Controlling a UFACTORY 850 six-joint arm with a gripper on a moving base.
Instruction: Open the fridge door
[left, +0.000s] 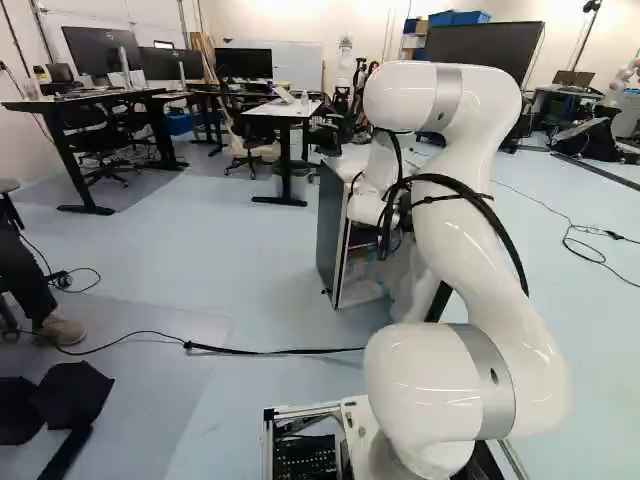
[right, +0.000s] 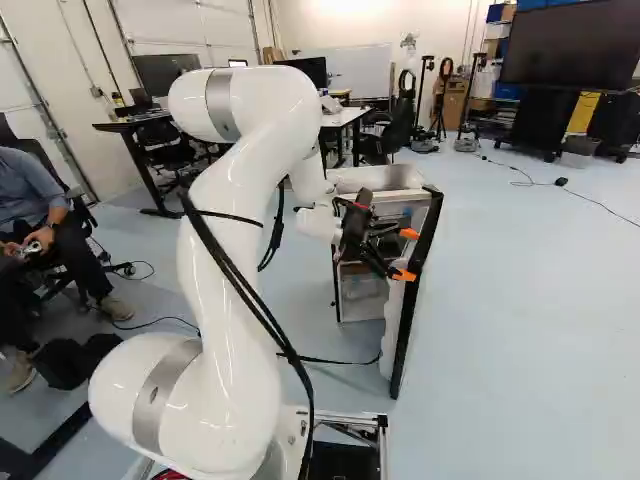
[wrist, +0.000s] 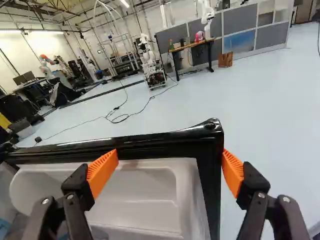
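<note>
Your fridge door (right: 402, 340) already stands open, swung out from the fridge (left: 332, 225), which sits on the floor ahead of the base with its shelves partly in sight. In the right base view you see the door just right of the middle, its black edge upright and its pale inside turned toward the compartment. Your white arm (left: 470, 220) reaches forward and brings the tool (right: 407, 254) right up to the upper part of the door. From the wrist view, the tool (wrist: 167, 170) is spread wide, with a broad gap between its orange pads (wrist: 102, 175). One finger is on the side of the white inner liner (wrist: 142, 187), and the other is just beyond the black upright edge, near the rounded top corner (wrist: 212, 127). The black frame lies between the two, but you can't tell whether either pad touches it, and there is no visible grip from both sides. Past the door, the wrist view gives you another robot (wrist: 151, 67) out on the floor, a loose cable (wrist: 142, 110) nearer to you, and a desk (wrist: 192, 46) in front of grey partitions (wrist: 241, 36). In the left base view, a black cable (left: 285, 352) runs across the floor toward the arm, and an office desk (left: 283, 109) stands behind the fridge. In the right base view, a large dark screen (right: 570, 45) stands at the far right.
</note>
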